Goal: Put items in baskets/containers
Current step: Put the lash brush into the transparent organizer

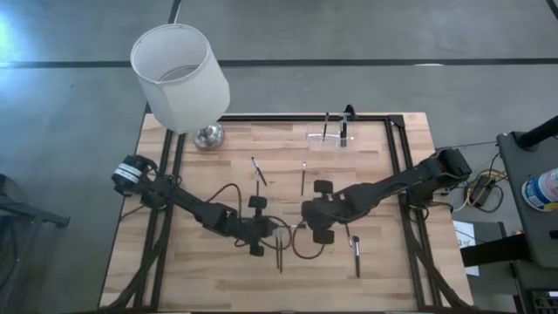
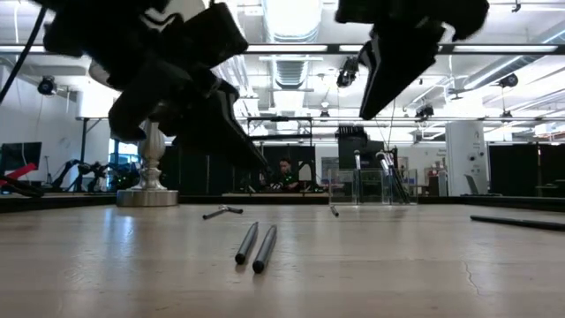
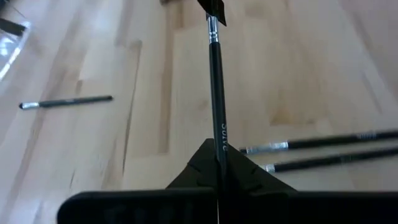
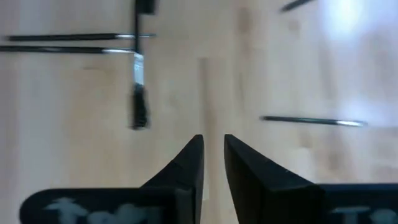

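One thin black brush (image 3: 216,93) sits pinched in the closed left pincer (image 3: 219,171), held by its end only, so it could swivel or slip before reaching the small clear plastic holder (image 1: 330,137) at the far edge of the wooden surface (image 1: 209,275). Two loose dark sticks (image 2: 254,246) lie below. Alongside, the right pincer (image 4: 213,155) hovers low, nearly closed and empty.

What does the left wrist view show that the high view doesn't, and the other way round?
Only the left wrist view: the left gripper shut on a brush, with lettering on its handle. Only the high view: the lamp, the clear holder with brushes standing in it, and the right gripper near the table's middle. Both: the brush pair lying side by side on the wood.
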Tool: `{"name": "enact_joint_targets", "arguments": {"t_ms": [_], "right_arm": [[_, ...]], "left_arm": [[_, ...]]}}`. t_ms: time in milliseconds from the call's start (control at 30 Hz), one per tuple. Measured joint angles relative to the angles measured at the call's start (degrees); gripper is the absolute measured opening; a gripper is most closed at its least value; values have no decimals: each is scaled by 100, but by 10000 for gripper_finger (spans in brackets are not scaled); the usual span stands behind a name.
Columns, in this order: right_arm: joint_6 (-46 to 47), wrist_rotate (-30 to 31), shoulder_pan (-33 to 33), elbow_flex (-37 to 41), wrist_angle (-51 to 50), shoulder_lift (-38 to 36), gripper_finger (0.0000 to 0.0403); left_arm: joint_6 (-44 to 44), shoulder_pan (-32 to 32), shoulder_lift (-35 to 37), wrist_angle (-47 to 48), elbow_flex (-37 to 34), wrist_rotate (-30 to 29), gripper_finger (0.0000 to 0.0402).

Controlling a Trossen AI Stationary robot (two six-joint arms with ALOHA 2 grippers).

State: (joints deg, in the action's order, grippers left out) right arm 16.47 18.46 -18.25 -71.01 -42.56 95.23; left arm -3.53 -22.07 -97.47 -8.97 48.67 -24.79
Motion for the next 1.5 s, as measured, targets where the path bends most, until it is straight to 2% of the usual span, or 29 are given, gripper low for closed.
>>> {"name": "enact_joint_targets", "arguments": {"t_ms": [133, 233, 300, 400, 500, 600, 667, 733, 933, 1100, 1333, 1500], "right_arm": [[-59, 905, -242, 807, 1004, -391, 35], [-395, 1276, -306, 1763, 2741, -834, 13], [-759, 1343, -296, 2490, 4233, -1054, 10], [-1437, 1322, -208, 3563, 7079, -1187, 9], [-1716, 1246, -24, 4347, 10104, -972, 9], [-1822, 609, 228, 4645, 11923, -550, 13], [-1616, 177, 384, 4630, 12385, -334, 23], [-1427, -101, 516, 4452, 12382, -194, 39], [-1388, -273, 582, 3643, 12278, 326, 110], [-1363, -233, 594, 3398, 12266, 417, 156], [-1381, -158, 593, 3089, 12194, 506, 166], [-1389, 210, 587, 3139, 11995, 474, 160]], "left_arm": [[0, 91, 337, -1716, -918, 34, 1], [2, 158, 617, -3386, -1711, 87, 1], [0, 175, 766, -4589, -2209, 139, 1], [2, 188, 865, -6060, -2741, 153, 1], [44, 236, 987, -6621, -2968, 49, 1], [127, 295, 1047, -6599, -2967, -76, 0], [220, 330, 1027, -6601, -2877, -77, 0], [342, 386, 978, -6541, -2734, -129, 0], [539, 473, 847, -6262, -2459, -478, 0], [602, 486, 764, -6185, -2377, -583, 0], [627, 475, 738, -6144, -2312, -577, 0], [648, 448, 752, -6146, -2318, -578, 0]]}}
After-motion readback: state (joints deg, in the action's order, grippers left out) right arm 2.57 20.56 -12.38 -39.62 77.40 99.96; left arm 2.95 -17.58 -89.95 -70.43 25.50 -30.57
